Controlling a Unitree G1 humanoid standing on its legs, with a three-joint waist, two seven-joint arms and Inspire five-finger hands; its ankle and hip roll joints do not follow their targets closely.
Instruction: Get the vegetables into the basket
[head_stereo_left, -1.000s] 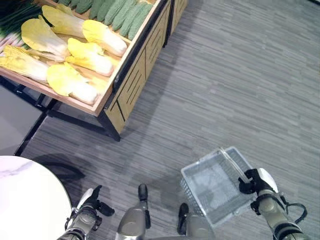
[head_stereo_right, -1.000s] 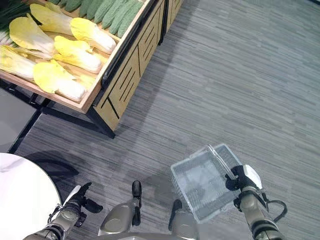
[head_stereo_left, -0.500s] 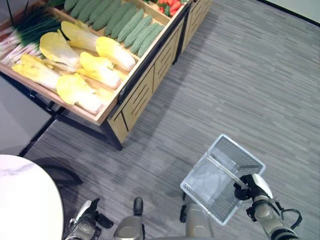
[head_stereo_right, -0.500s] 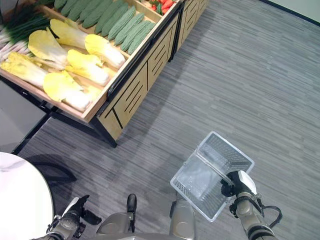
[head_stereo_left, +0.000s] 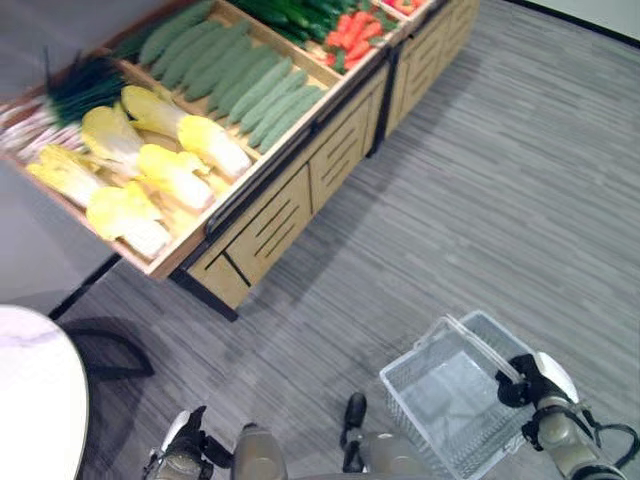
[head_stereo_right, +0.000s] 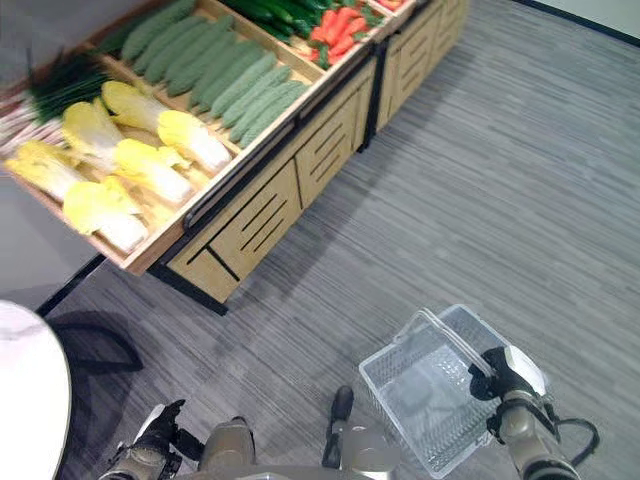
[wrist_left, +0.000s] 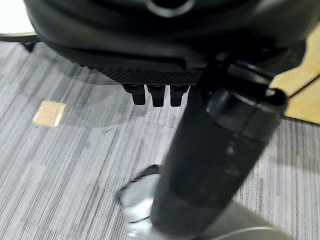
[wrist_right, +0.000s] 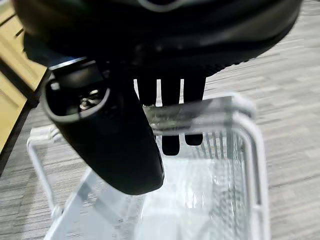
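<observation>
A clear wire basket (head_stereo_left: 455, 388) hangs empty at my lower right over the grey floor. My right hand (head_stereo_left: 537, 378) is shut on its handle (wrist_right: 200, 111), fingers curled over the bar. The vegetables lie on a wooden stand (head_stereo_left: 300, 195) at the upper left: yellow-white cabbages (head_stereo_left: 150, 170), long green gourds (head_stereo_left: 240, 80), red and orange produce (head_stereo_left: 355, 25) and green onions (head_stereo_left: 75, 85). My left hand (head_stereo_left: 185, 452) hangs low at the bottom left, relaxed and holding nothing, its fingers (wrist_left: 156, 95) over bare floor.
A round white table (head_stereo_left: 30, 400) fills the lower left corner, with dark legs (head_stereo_left: 110, 350) beside it on the floor. The stand's black frame foot (head_stereo_left: 205, 295) sticks out toward me. Grey plank floor (head_stereo_left: 500, 200) stretches to the right of the stand.
The camera has swung, bringing more of the stand's far bins into view. The basket, tilted up half a second ago, hangs flatter again in my right hand.
</observation>
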